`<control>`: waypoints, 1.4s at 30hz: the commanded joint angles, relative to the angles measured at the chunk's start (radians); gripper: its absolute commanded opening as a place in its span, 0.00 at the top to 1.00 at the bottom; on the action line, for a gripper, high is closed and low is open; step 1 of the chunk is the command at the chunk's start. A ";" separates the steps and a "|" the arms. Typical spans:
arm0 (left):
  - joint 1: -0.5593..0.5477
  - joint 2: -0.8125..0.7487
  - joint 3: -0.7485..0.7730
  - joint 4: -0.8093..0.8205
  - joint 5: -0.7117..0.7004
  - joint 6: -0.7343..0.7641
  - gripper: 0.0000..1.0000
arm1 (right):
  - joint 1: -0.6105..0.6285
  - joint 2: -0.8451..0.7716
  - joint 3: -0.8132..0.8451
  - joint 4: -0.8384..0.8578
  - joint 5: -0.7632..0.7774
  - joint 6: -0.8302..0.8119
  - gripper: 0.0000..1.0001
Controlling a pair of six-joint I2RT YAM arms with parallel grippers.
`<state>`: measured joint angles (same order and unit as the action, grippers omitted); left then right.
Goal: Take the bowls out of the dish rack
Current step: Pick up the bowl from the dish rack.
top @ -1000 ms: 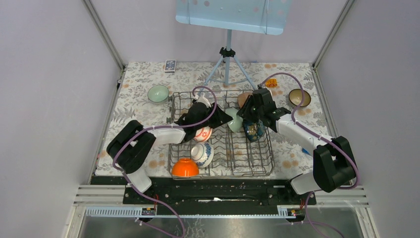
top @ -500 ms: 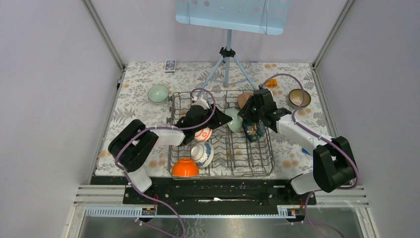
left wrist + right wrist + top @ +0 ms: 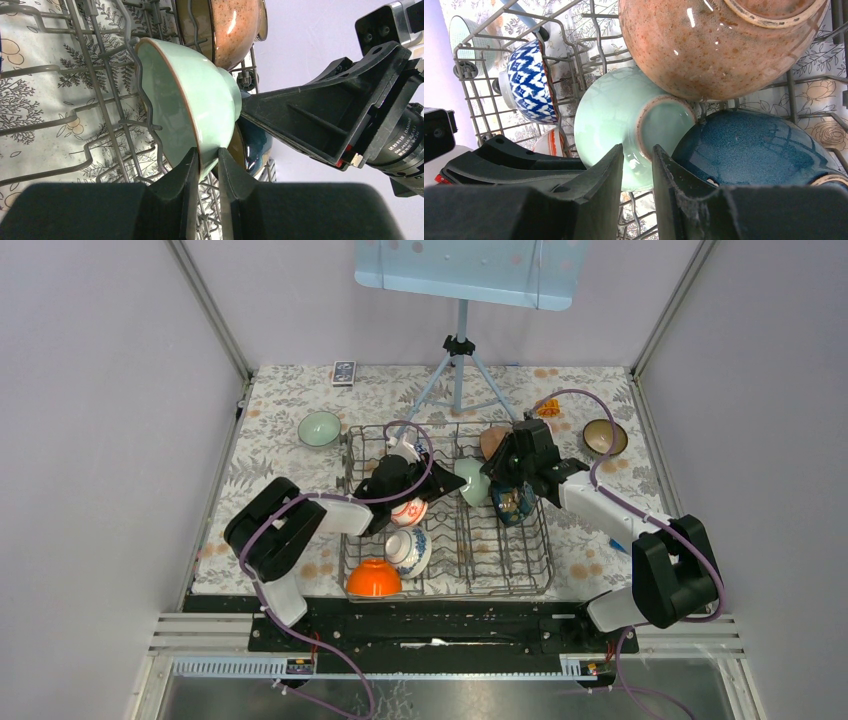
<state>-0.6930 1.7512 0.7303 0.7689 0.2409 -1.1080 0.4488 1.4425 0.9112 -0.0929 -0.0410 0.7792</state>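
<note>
The grey wire dish rack [image 3: 450, 592] sits mid-table. A pale green bowl [image 3: 472, 480] [image 3: 200, 95] [image 3: 609, 110] stands on edge in it. My left gripper [image 3: 458, 483] [image 3: 206, 155] is shut on this bowl's rim, one finger inside and one outside. From the right, my right gripper [image 3: 492, 472] [image 3: 639, 150] is shut on the edge of the same bowl's foot ring. A speckled brown bowl [image 3: 492, 440] [image 3: 704, 45] and a dark blue bowl [image 3: 513, 502] [image 3: 759, 150] lean against it. Red-and-white [image 3: 410, 510], blue-and-white [image 3: 408, 552] and orange [image 3: 374, 578] bowls fill the rack's left side.
Outside the rack, a second pale green bowl [image 3: 319, 428] rests at far left and a brown bowl [image 3: 605, 436] at far right on the floral cloth. A blue-grey tripod [image 3: 459, 370] stands behind the rack. A small pack of cards lies at the back edge.
My left gripper has closed on the pale green bowl's rim. The right gripper's jaws have narrowed a little; the bowls stay in place.
</note>
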 commanded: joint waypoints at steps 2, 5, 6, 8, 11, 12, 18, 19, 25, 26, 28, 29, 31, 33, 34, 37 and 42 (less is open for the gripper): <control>-0.021 -0.009 0.033 0.285 0.096 -0.035 0.86 | 0.017 -0.012 0.000 0.074 -0.118 0.035 0.66; -0.020 -0.011 0.033 0.307 0.106 -0.036 0.94 | 0.017 -0.016 0.004 0.076 -0.122 0.034 0.66; -0.018 -0.011 0.033 0.312 0.109 -0.036 0.96 | 0.017 -0.018 0.006 0.076 -0.123 0.034 0.66; -0.016 -0.013 0.030 0.319 0.111 -0.038 1.00 | 0.017 -0.022 0.010 0.072 -0.123 0.030 0.66; -0.014 -0.018 0.024 0.338 0.112 -0.042 1.00 | 0.017 -0.028 0.013 0.073 -0.127 0.031 0.66; -0.014 -0.019 0.023 0.339 0.113 -0.044 1.00 | 0.017 -0.029 0.012 0.073 -0.130 0.031 0.66; -0.014 -0.022 0.034 0.315 0.122 -0.042 0.68 | 0.017 -0.028 0.009 0.076 -0.145 0.032 0.66; -0.014 -0.022 0.035 0.309 0.123 -0.042 0.63 | 0.017 -0.028 0.007 0.077 -0.146 0.032 0.66; -0.014 -0.020 0.045 0.305 0.134 -0.039 0.54 | 0.017 -0.028 0.002 0.084 -0.173 0.041 0.66; -0.015 -0.019 0.048 0.307 0.137 -0.039 0.54 | 0.017 -0.028 0.002 0.083 -0.176 0.041 0.65; -0.014 -0.014 0.053 0.312 0.140 -0.041 0.54 | 0.017 -0.028 0.002 0.083 -0.185 0.041 0.65; -0.014 -0.012 0.055 0.316 0.142 -0.041 0.54 | 0.017 -0.028 0.002 0.084 -0.190 0.041 0.65; -0.015 -0.006 0.059 0.327 0.146 -0.045 0.56 | 0.017 -0.029 0.001 0.084 -0.200 0.044 0.65; -0.015 -0.002 0.062 0.334 0.147 -0.049 0.60 | 0.018 -0.028 -0.002 0.083 -0.205 0.048 0.65; -0.015 -0.001 0.064 0.336 0.147 -0.049 0.62 | 0.018 -0.027 -0.003 0.084 -0.207 0.048 0.65; -0.016 0.002 0.068 0.342 0.152 -0.047 0.69 | 0.017 -0.028 -0.002 0.083 -0.210 0.048 0.65; -0.016 0.013 0.076 0.352 0.156 -0.045 0.80 | 0.017 -0.031 -0.007 0.083 -0.212 0.046 0.65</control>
<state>-0.6765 1.7809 0.7185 0.8482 0.2966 -1.1229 0.4370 1.4384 0.9047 -0.0731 -0.0814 0.7799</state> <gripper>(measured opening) 0.233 0.350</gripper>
